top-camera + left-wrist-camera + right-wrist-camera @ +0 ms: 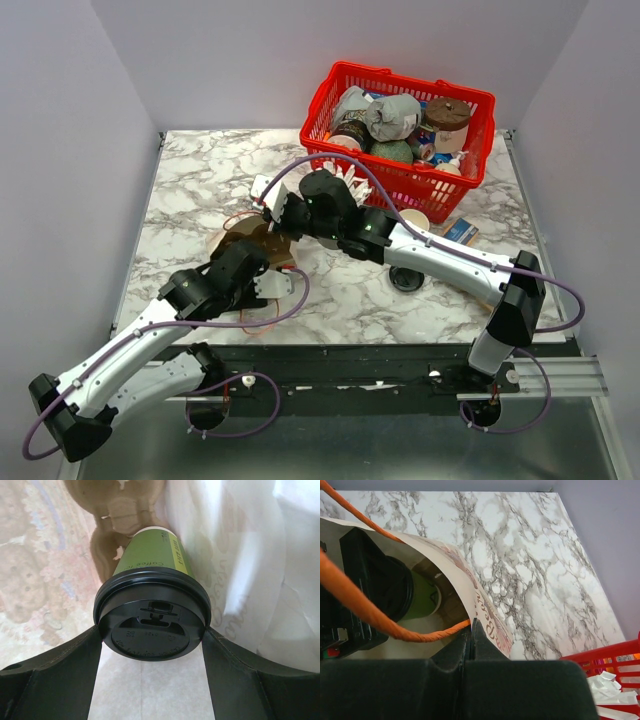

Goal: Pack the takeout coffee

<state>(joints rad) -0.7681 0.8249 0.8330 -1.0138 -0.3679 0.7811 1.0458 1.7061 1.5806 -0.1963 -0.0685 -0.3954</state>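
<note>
Right now, at the near edge, the left arm (130, 355) is stretching forward and to the right, its wrist angling in over the marble worktop (200, 180). The left gripper (152, 630) is pinching the takeout coffee (152, 610), with its jaws pressing on either side of the black lid. The lid is facing back at the wrist camera. The green body is pointing away into a white printed paper bag (470, 587), towards a brown moulded tray (125, 510) deeper inside.

Just beyond, the right arm (450, 262) is reaching from its base across to the left, elbow low and forearm staying to the right of the left wrist. The right gripper (471, 630) has its jaws pressed together on the bag's rim, beside an orange cord handle (395, 630). At the far side a red basket (410, 75) is sitting, crammed with cups and wrappers.
</note>
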